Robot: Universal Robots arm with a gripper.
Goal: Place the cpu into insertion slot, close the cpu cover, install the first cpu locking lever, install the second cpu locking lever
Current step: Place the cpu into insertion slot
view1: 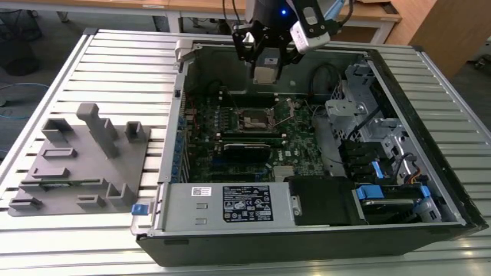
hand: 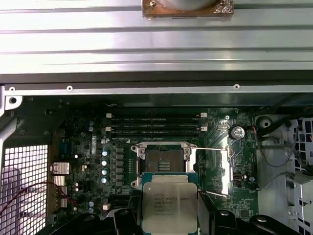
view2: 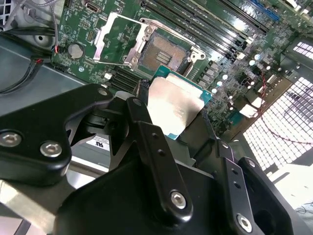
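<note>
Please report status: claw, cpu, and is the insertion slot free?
Claw shut on cpu, short of the insertion slot. cpu cover raised, slot uncovered. Nothing seen in the way.

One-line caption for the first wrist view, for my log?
Gripper shut on the cpu, clear of the empty insertion slot; cpu cover swung open.

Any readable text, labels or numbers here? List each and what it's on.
Black label on the power supply: print too small to read.
White sticker beside it: too small to read.
Top of the cpu: several printed lines, too blurred to read.
</note>
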